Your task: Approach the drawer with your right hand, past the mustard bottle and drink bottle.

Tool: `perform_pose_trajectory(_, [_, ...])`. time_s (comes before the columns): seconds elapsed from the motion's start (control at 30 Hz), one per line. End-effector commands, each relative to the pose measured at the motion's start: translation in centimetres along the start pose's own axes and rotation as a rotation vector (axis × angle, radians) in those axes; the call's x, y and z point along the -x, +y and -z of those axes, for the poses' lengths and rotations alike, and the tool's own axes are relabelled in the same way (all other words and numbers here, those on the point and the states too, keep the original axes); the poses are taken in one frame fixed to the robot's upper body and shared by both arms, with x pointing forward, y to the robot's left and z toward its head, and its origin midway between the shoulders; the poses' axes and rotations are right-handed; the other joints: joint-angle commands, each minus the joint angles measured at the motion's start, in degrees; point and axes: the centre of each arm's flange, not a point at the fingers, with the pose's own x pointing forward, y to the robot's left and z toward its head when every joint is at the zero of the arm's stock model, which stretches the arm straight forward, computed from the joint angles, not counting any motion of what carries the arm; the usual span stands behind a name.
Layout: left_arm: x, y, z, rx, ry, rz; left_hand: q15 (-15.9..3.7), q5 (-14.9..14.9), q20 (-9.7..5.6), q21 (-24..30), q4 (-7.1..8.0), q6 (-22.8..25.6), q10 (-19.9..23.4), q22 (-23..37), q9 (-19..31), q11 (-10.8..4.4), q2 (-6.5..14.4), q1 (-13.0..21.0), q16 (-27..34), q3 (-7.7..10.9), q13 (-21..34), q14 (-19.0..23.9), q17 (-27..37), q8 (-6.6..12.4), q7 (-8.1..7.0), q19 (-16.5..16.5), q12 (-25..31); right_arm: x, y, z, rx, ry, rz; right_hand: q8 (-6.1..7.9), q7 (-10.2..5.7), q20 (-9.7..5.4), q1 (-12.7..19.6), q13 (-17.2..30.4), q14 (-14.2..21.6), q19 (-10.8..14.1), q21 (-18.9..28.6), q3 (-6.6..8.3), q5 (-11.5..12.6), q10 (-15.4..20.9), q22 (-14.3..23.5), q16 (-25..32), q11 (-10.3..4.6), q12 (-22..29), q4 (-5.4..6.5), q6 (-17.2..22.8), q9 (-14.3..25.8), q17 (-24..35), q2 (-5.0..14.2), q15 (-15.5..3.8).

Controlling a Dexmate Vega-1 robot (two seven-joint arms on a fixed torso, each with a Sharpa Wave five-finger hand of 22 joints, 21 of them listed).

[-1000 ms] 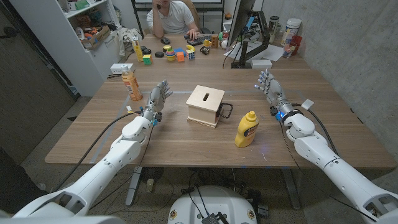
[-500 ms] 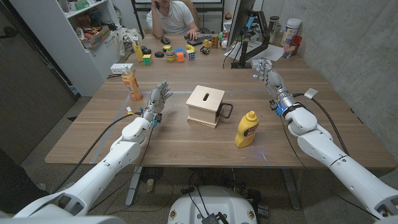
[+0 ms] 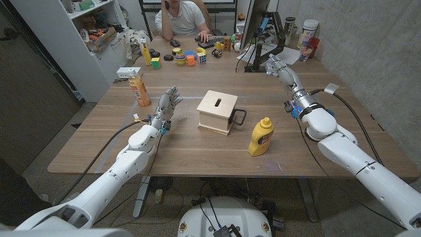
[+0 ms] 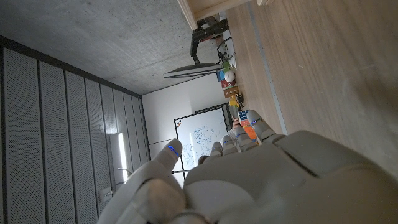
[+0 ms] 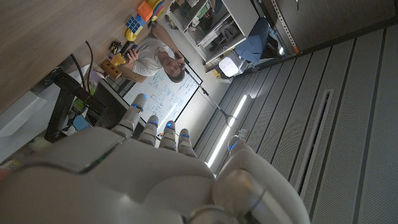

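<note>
White right hand [image 3: 279,68] raised, fingers spread, beyond mustard bottle [image 3: 260,136].

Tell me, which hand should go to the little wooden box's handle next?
Probably the right hand: the drawer has its black handle on the right hand's side. The left hand sits nearer, but on the opposite side.

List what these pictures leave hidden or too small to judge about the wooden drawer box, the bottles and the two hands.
- Drawer box, head view: drawer front faces sideways, so any opening is unseen.
- Drink bottle and mustard bottle: labels too small.
- Right hand, right wrist view: its palm hides the back.
- Left hand: likewise.
</note>
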Motion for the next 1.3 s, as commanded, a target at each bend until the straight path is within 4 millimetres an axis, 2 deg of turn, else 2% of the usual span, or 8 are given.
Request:
perform_pose_trajectory(0.03, [-0.1,0.3,0.6,0.013,0.000,0.001,0.39,0.1,-3.61,-0.4,0.15,-4.6,-6.7,0.2,0.2,0.02,7.0,0.0,0.6,0.56,0.1,-8.8,0.0,0.31,0.06,-4.5,0.2,-1.0,0.6,-2.7,0.171,0.011,-0.026,0.09,0.01,-0.01,0.9,0.2,-0.5,-0.4,-0.4,0.10,-0.1,-0.1,0.2,-0.4,0.48,0.0,-0.56,-0.1,0.2,0.0,-0.24,0.40])
perform_pose_trajectory(0.27, [-0.2,0.4,1.0,0.020,0.003,0.001,0.47,0.1,-3.61,-0.6,0.15,-4.6,-6.8,0.2,0.2,0.01,7.0,0.0,0.6,0.61,0.1,-8.8,0.0,0.31,0.01,-4.4,0.2,-2.6,1.5,-4.4,0.278,0.033,-0.058,-0.04,-0.01,0.75,1.2,0.2,-1.2,-0.8,-1.2,-0.22,-0.2,-0.7,0.2,-1.0,0.61,-0.3,-0.92,-0.4,0.2,0.0,-0.75,0.53])
perform_pose_trajectory(0.4, [-0.3,0.5,1.2,0.024,0.004,0.001,0.49,0.0,-3.57,-0.6,0.15,-4.5,-6.7,0.2,0.2,0.02,7.0,0.0,0.6,0.62,0.1,-8.9,0.0,0.31,0.02,-4.4,0.2,-3.4,2.3,-5.3,0.346,0.039,-0.060,-0.04,0.00,1.59,1.4,0.2,-1.0,-0.5,-1.5,-0.37,-0.2,-0.7,0.2,-1.1,0.66,-0.3,-1.10,-0.4,0.2,0.0,-0.98,0.56])
perform_pose_trajectory(0.53, [-0.4,0.5,1.4,0.025,0.005,0.002,0.45,0.0,-3.58,-0.7,0.15,-4.5,-6.7,0.2,0.2,0.13,7.0,0.0,0.6,0.64,0.1,-8.8,0.0,0.32,0.03,-4.4,0.2,-3.9,3.2,-6.4,0.423,0.058,-0.067,-0.01,-0.08,1.82,1.5,0.2,-0.9,-0.1,-1.6,-0.45,-0.2,-0.5,0.2,-1.1,0.55,-0.3,-1.22,-0.3,0.2,0.0,-1.08,0.43])
perform_pose_trajectory(0.83, [-0.9,0.5,1.5,0.022,0.010,0.007,0.48,0.0,-3.54,-0.9,0.18,-4.4,-6.7,0.2,0.2,0.06,6.9,0.0,0.7,0.66,0.1,-8.8,0.0,0.32,0.03,-4.2,0.2,-4.0,5.5,-8.9,0.614,0.042,-0.059,0.00,-0.18,1.87,2.2,0.2,-0.5,1.3,-1.8,-0.36,-0.1,-0.7,0.2,-1.3,0.60,-0.4,-1.62,-0.3,0.2,0.0,-0.88,0.32])
perform_pose_trajectory(1.03, [-1.1,0.4,1.7,0.025,0.013,0.010,0.46,0.0,-3.55,-1.1,0.17,-4.4,-6.7,0.2,0.2,0.04,6.9,0.0,0.7,0.69,0.1,-8.9,0.0,0.32,0.04,-4.3,0.2,-3.9,6.9,-10.3,0.725,0.027,-0.061,-0.04,-0.25,3.86,2.8,0.2,0.1,2.7,-2.1,-0.40,-0.1,-0.6,0.1,-1.3,0.52,-0.4,-2.02,-0.5,0.2,0.0,-0.90,0.08])
perform_pose_trajectory(1.17, [-1.2,0.3,1.8,0.026,0.013,0.014,0.46,0.0,-3.48,-1.1,0.18,-4.4,-6.7,0.2,0.2,0.04,6.9,0.0,0.7,0.70,0.1,-8.9,0.0,0.32,0.04,-4.2,0.2,-3.7,8.3,-10.9,0.810,0.016,-0.069,-0.03,-0.29,4.40,3.1,0.2,0.5,3.4,-2.2,-0.45,-0.1,-0.4,0.1,-1.3,0.45,-0.3,-2.19,-0.4,0.2,0.0,-0.94,-0.06])
perform_pose_trajectory(1.3, [-1.2,0.1,1.8,0.026,0.012,0.016,0.42,0.0,-3.45,-1.2,0.18,-4.4,-6.7,0.2,0.2,0.04,6.9,0.0,0.8,0.71,0.1,-8.8,0.0,0.31,0.02,-4.2,0.2,-3.5,9.7,-10.7,0.841,0.007,-0.101,0.02,-0.30,4.71,3.5,0.2,1.3,4.5,-2.4,-0.44,-0.1,-0.2,0.1,-1.2,0.38,-0.3,-2.46,-0.4,0.2,0.0,-0.90,-0.17])
